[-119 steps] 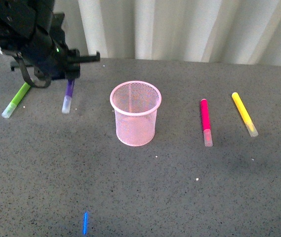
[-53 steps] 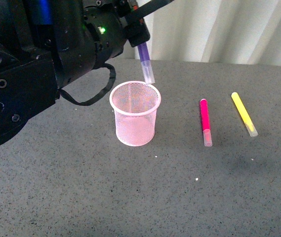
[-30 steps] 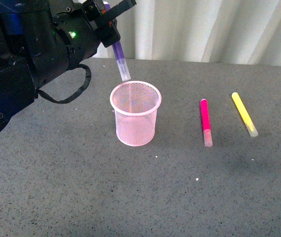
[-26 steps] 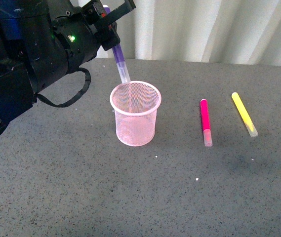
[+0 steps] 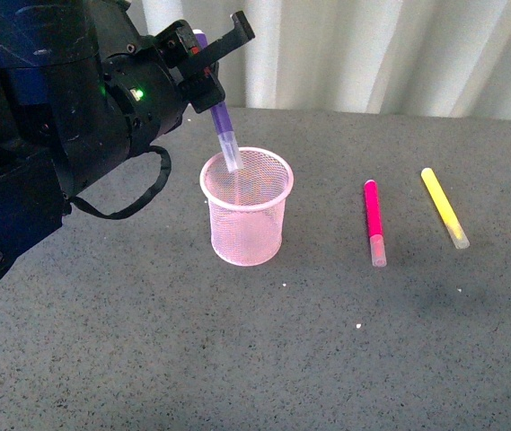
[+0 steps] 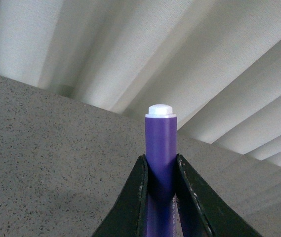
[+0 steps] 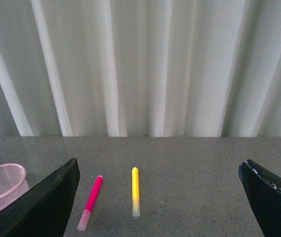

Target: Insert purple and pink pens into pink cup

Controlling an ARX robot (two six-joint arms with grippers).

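Note:
My left gripper (image 5: 203, 63) is shut on the purple pen (image 5: 223, 126), holding it steeply tilted with its clear cap dipped just inside the mouth of the pink cup (image 5: 246, 218). In the left wrist view the purple pen (image 6: 160, 148) stands clamped between the two dark fingers (image 6: 138, 197), white end up. The pink pen (image 5: 374, 221) lies flat on the table to the right of the cup, clear cap toward me. In the right wrist view the pink pen (image 7: 91, 201) lies far below, and my right gripper (image 7: 160, 197) is open, holding nothing, out of the front view.
A yellow marker (image 5: 444, 207) lies right of the pink pen, also seen as the yellow marker (image 7: 135, 191) in the right wrist view. The grey speckled table (image 5: 327, 359) ends at white curtains (image 5: 399, 54) behind. My bulky left arm (image 5: 48, 135) fills the front view's left.
My left gripper lifted the purple pen from the table's left, carried it over the cup, then lowered it until the capped tip entered the cup's mouth.

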